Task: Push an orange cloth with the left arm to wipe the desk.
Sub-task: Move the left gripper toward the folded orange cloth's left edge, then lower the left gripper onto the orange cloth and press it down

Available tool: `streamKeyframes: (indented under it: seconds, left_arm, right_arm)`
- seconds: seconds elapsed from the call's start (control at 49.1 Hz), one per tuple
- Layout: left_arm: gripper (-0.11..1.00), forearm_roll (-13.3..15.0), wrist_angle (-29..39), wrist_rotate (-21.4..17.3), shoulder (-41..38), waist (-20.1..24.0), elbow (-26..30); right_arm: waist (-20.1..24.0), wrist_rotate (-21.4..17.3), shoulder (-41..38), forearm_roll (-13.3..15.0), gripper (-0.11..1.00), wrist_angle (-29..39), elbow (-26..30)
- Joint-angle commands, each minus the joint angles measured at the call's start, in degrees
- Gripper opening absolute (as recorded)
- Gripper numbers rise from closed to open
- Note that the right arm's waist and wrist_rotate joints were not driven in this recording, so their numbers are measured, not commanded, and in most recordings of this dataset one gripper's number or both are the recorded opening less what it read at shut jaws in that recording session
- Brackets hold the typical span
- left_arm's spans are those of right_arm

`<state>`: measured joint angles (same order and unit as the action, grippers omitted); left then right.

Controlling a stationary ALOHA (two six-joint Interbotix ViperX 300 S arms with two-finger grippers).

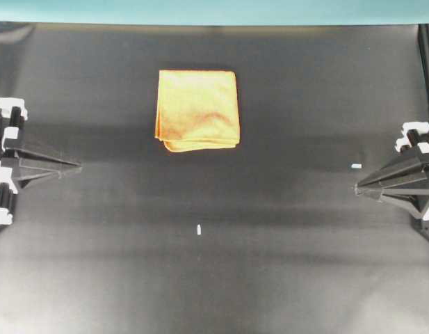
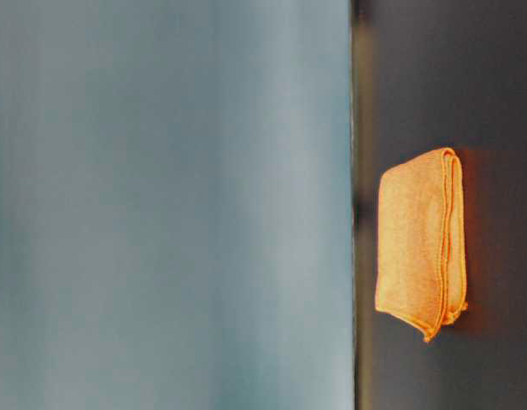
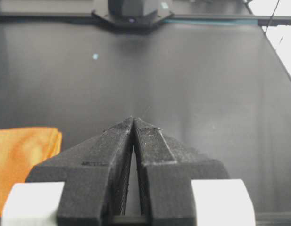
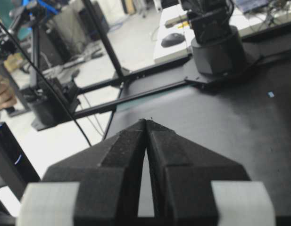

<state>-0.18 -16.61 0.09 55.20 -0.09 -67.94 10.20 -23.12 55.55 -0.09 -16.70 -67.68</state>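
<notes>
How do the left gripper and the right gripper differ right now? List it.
The left gripper sits at the left edge of the overhead view with its tips pointing right; the right gripper sits at the right edge pointing left. The left gripper's wrist view shows the orange cloth beside it; the right gripper's wrist view shows no cloth. The right gripper has a white tape mark close to its tip; the left has one nearby too. Both are shut, empty, and apart from the cloth.

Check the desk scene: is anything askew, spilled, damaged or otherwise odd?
Nothing stands out. The folded bright orange fabric cloth lies flat and nearly square-on upon the matte black desk; its layered edges sit slightly uneven. Both grippers, left and right, rest apart from it, jaws shut.
</notes>
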Motion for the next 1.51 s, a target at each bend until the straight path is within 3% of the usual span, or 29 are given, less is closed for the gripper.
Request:
streamKeyframes:
  seconds: [0.0,0.061,0.143,0.305,0.57,0.672,0.876,0.957,1.242,1.344,1.486]
  left_arm:
    - [0.06,-2.37,-1.32,-0.18,-1.32,1.85,1.14]
    - [0.09,-2.29,-2.20,-0.18,-2.81,2.99,1.05]
    - [0.00,-2.37,-4.31,-0.18,-5.98,5.10,0.97]
    - [0.00,-2.37,-9.67,0.18,-13.18,9.84,1.67]
    - [0.02,-2.37,-13.62,0.18,-28.92,15.64,7.21]
    - [0.15,-2.37,-14.94,0.18,-35.68,17.67,10.37]
    - [0.73,-2.37,-16.26,0.26,-48.08,20.57,17.75]
    - [0.87,-2.37,-16.26,0.53,-52.82,21.53,21.36]
    - [0.83,-2.37,-15.82,6.15,-68.12,25.75,31.11]
    - [0.83,-2.37,-15.73,8.44,-71.54,26.81,32.87]
    - [0.83,-2.29,-14.85,8.70,-74.18,27.25,33.66]
  right_arm:
    - [0.00,0.00,-0.44,0.00,0.03,-0.62,0.79]
    - [0.00,0.00,-0.35,0.00,0.07,-0.62,0.53]
    - [0.00,-0.09,-0.26,-0.09,0.00,-0.44,0.53]
    - [0.00,-0.09,-0.18,0.00,0.00,-0.09,0.35]
    - [-0.09,-0.09,-0.18,0.00,0.00,0.70,0.09]
    - [0.00,-0.09,-0.18,-0.09,0.00,0.70,-0.09]
    - [0.00,-0.09,-0.18,-0.09,0.00,0.70,-0.79]
    - [0.00,0.00,-0.09,-0.09,0.00,0.70,-0.97]
    - [0.00,-0.09,0.18,-0.09,0.00,0.70,-1.23]
    - [0.00,-0.09,0.44,-0.09,0.00,0.70,-1.41]
    - [0.00,0.00,0.70,-0.09,0.00,0.70,-1.85]
